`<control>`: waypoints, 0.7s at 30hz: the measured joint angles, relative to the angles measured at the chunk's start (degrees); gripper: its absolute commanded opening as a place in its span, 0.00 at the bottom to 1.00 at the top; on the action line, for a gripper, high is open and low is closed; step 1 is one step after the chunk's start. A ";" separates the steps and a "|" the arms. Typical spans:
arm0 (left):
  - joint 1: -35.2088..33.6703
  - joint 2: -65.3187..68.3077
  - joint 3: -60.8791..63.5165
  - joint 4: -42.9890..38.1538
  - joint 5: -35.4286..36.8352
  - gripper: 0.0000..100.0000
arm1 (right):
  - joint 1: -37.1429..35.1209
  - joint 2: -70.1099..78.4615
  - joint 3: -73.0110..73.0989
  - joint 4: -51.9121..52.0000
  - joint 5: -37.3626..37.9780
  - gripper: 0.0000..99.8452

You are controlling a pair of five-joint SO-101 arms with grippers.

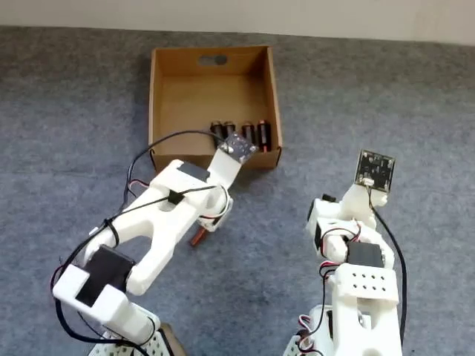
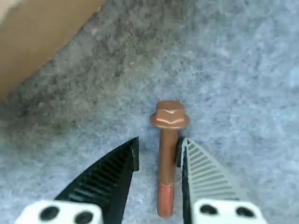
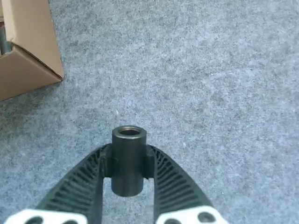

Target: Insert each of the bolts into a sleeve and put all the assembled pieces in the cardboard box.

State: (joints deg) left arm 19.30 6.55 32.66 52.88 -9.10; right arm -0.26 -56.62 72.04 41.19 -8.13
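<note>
Left claw (image 2: 159, 143) open, straddling a copper bolt (image 2: 169, 116) lying on the grey table (image 2: 243, 70); right claw (image 3: 127, 154) clamps a dark sleeve (image 3: 128, 140) near the cardboard box (image 3: 28, 56).

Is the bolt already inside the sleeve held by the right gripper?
No, the sleeve in the right gripper has an empty bore, and the bolt lies on the carpet.

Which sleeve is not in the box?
The sleeve in the right gripper, held over the carpet with its bore empty. The other sleeves lie in a row inside the box, against its near wall.
</note>
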 measured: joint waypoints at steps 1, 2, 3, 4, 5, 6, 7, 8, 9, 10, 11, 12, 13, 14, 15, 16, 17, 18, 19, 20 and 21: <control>0.09 0.26 -0.26 0.00 0.00 0.16 | 0.00 0.00 0.00 0.00 0.00 0.01; 0.09 0.62 -0.53 0.00 0.00 0.16 | 0.00 0.00 0.00 0.00 0.00 0.01; 0.09 0.70 -0.62 0.00 0.00 0.16 | 0.00 0.00 0.00 0.00 0.00 0.01; 0.09 0.70 -0.62 0.00 0.00 0.16 | 0.00 0.00 0.00 0.00 0.00 0.01; 0.09 0.70 -0.70 0.00 0.35 0.16 | 0.00 0.00 0.00 0.00 0.00 0.01; 0.09 0.62 -0.70 0.00 1.05 0.16 | 0.00 0.00 0.00 0.00 0.00 0.01; 0.09 0.26 -0.70 0.00 1.58 0.16 | 0.00 0.00 0.00 0.00 0.00 0.01; 0.09 0.18 -0.70 0.00 1.85 0.16 | 0.00 0.00 0.00 0.00 0.00 0.01; 0.00 0.09 -0.70 0.00 1.93 0.16 | 0.00 0.00 0.00 0.00 0.00 0.01; 0.35 0.09 -0.70 0.00 1.93 0.16 | 0.00 0.00 0.00 0.00 0.00 0.01; 0.88 0.00 -0.70 0.00 1.93 0.16 | 0.00 0.00 0.00 0.00 0.00 0.01; 1.49 0.00 -0.70 0.00 2.02 0.16 | 0.00 0.00 0.00 0.00 0.00 0.01; 2.11 0.09 -0.70 0.00 2.11 0.16 | 0.00 0.00 0.00 0.00 0.00 0.01; 2.55 0.09 -0.70 0.00 2.20 0.16 | 0.00 0.00 0.00 0.00 0.00 0.01; 2.73 0.44 -0.70 0.00 2.20 0.16 | 0.00 0.00 0.00 0.00 0.00 0.01; 2.81 0.62 -0.70 0.00 2.20 0.16 | 0.00 0.00 0.00 0.00 0.00 0.01; 2.90 0.88 -0.79 0.00 2.20 0.14 | 0.00 0.00 0.00 0.00 0.00 0.01; 2.99 1.23 -0.97 0.00 2.20 0.11 | 0.00 0.00 0.00 0.00 0.00 0.01; 2.99 1.41 -1.05 0.00 2.20 0.08 | 0.00 0.00 0.00 0.00 0.00 0.01; 3.16 1.49 -1.05 0.00 2.29 0.04 | 0.00 0.00 0.00 0.00 0.00 0.01; 3.43 1.49 -1.05 0.00 2.29 0.01 | 0.00 0.00 0.00 0.00 0.00 0.01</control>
State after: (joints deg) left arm 22.73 8.04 31.60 52.88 -6.81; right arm -0.26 -56.62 72.04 41.19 -8.13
